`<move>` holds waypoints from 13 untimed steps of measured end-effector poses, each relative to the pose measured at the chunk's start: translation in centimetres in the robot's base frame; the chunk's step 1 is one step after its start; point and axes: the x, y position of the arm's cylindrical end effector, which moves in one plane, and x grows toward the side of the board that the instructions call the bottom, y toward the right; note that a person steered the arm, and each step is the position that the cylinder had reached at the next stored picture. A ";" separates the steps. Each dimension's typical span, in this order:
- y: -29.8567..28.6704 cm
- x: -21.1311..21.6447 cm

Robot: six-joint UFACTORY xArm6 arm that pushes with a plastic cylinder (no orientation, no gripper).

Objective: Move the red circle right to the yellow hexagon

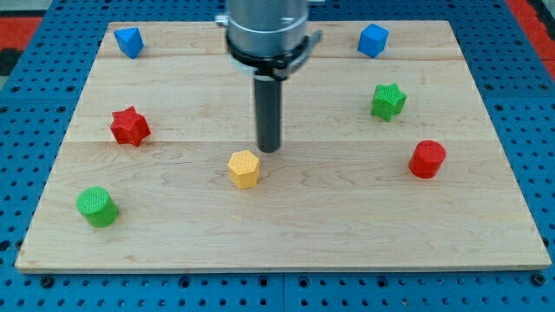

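- So the setup is a pale wooden board (286,234) made of glued planks, lying on a blue pegboard-type bench (17,165) full of little holes. A bit of red shows in the far corners; can't tell what it is.
- No bins, trays or boxes on the board, just loose blocks sitting straight on the wood.
- There's no claw here at all, so nothing's open, closed or held. The arm ends in a plain dark rod, and my tip (270,150) sits mid-board, just beyond the yellow hexagon (244,168) and slightly right of it, close but I can't tell if it touches.
- The red circle (427,159) is well off to the right, far apart from the hexagon.
- Also around: red star (129,126) left, green cylinder (96,206) near left, green star (388,100) right, and two blue blocks at the far edge, left (128,41) and right (373,40).
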 end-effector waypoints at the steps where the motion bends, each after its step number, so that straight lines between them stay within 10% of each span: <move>1: -1.3 3.7; 4: 19.4 0.4; 7: 28.0 -1.0; 10: 24.5 7.4; 13: 24.8 3.1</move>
